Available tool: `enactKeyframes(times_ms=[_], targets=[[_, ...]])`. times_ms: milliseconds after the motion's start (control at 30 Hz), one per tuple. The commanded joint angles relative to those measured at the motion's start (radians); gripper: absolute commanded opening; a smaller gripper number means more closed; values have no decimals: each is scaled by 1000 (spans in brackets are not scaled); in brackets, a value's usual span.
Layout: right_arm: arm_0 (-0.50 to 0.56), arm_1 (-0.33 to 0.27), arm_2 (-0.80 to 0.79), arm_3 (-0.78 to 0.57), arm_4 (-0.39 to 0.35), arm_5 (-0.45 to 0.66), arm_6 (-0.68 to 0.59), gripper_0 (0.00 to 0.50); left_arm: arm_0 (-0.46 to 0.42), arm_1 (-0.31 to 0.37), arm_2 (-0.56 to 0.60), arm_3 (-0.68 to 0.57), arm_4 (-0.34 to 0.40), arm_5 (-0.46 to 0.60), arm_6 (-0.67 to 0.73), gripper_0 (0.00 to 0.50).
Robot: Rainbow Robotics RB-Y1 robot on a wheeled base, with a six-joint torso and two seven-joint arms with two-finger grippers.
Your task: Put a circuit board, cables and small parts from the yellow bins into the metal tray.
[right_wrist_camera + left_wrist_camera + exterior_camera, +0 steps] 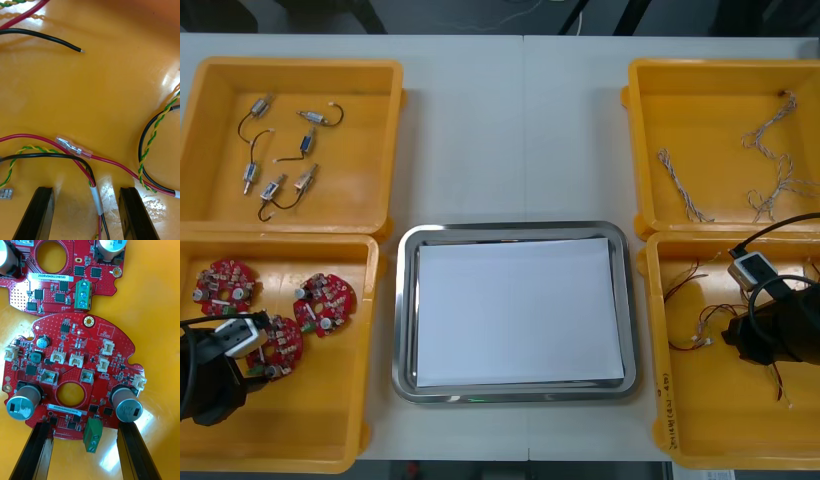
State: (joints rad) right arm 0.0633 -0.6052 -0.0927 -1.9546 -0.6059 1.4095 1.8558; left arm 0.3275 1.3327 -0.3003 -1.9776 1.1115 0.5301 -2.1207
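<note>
1. Front view. The left gripper point(260, 358) hangs in the near left yellow bin point(300, 420), over the circuit boards. The right gripper point(735, 338) hangs in the near right yellow bin point(720, 420), among cables. The metal tray point(406, 300), white inside, lies between the two grippers and holds nothing yet. This view supplies the layout of bins and tray, but finger spread is not legible here.
2. Left wrist view. The fingers point(37, 450) stand open, one at each side of the near edge of a circuit board point(75, 348). Its green terminal block point(92, 435) lies between them, and a second board point(63, 281) lies beyond. The board is judged stiff, light and fragile, best held by the bare rim, clear of the capacitors point(127, 408).
3. Right wrist view. The fingers point(129, 213) stand open, straddling a sleeved cable bundle point(97, 198). A red cable point(112, 161) crosses just beyond the fingertips, and a twisted green and yellow cable point(150, 140) curves outside one finger. The cables are judged limp, light and tangled. The sleeve offers the firmest hold, though neighbouring cables may drag along.
</note>
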Motion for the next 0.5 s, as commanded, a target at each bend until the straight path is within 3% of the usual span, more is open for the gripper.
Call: enactKeyframes(times_ms=[33,67,100,133,167,500], targets=[[26,10,16,-6,8,-12,-46,500,-13,37,-5,-1,-9,-12,-93,500],[26,10,18,-6,9,-14,-47,500,-13,37,-5,-1,-9,-12,-93,500],[26,12,22,-6,9,-20,-49,500,-13,37,-3,-1,-9,-12,-91,375],[26,10,24,-6,9,-26,-53,500,-11,37,-5,-1,-9,-12,-91,144],[26,10,27,-6,9,-30,-56,500,-11,37,-5,-1,-9,-12,-93,0],[30,12,34,-6,9,-38,-79,500,-10,37,0,-1,4,-12,-91,0]])
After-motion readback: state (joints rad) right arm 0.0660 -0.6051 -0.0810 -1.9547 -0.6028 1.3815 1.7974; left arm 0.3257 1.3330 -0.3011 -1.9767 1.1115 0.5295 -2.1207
